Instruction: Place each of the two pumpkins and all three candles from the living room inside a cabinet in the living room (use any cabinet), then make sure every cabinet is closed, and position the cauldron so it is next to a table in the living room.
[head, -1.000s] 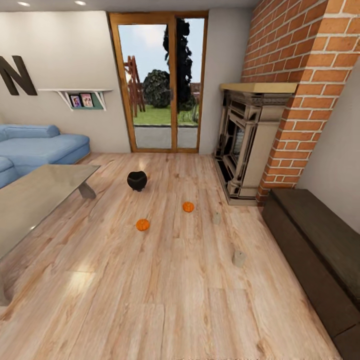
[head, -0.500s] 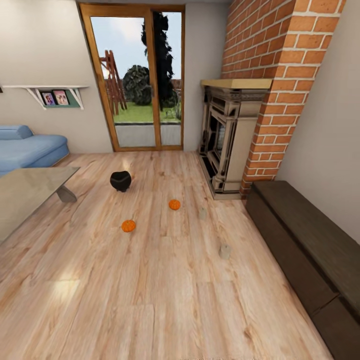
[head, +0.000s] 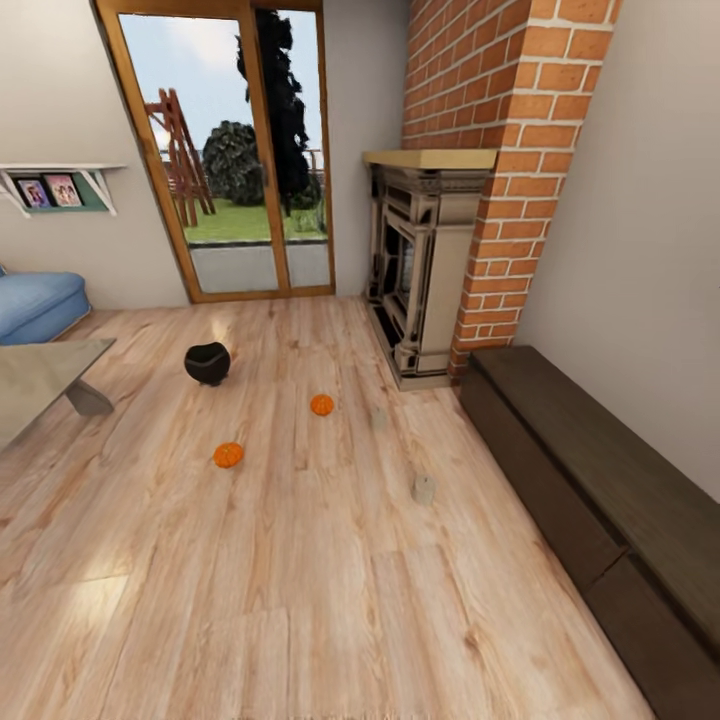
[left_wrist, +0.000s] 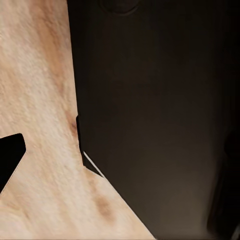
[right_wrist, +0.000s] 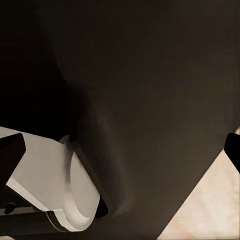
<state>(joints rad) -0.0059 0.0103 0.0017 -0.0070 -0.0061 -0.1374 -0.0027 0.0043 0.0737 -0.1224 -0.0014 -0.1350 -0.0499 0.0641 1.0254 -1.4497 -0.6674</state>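
Head view: light wood-plank floor (head: 300, 600) of the living room.

Cauldron (head: 207, 362) stands on the floor, near the corner leg of the coffee table (head: 40, 375) but apart from it.

Two pumpkins on the floor: one (head: 228, 455) nearer the camera, the other (head: 321, 404) farther on, toward the fireplace (head: 415, 280). They are well apart from each other.

Two candles seen, both upright on the floor: one (head: 424, 489) between the pumpkins and the cabinet, a fainter one (head: 378, 420) just beside the farther pumpkin, near the fireplace base.

Cabinet (head: 590, 470) runs along the right wall from the brick chimney (head: 500, 150); its drawer fronts sit flush, closed.

Glass door (head: 225, 150) on the far wall; blue sofa (head: 35, 305) behind the table.

Wrist views: dark robot bodywork over floor planks. Fingers of both arms: state cannot be told.
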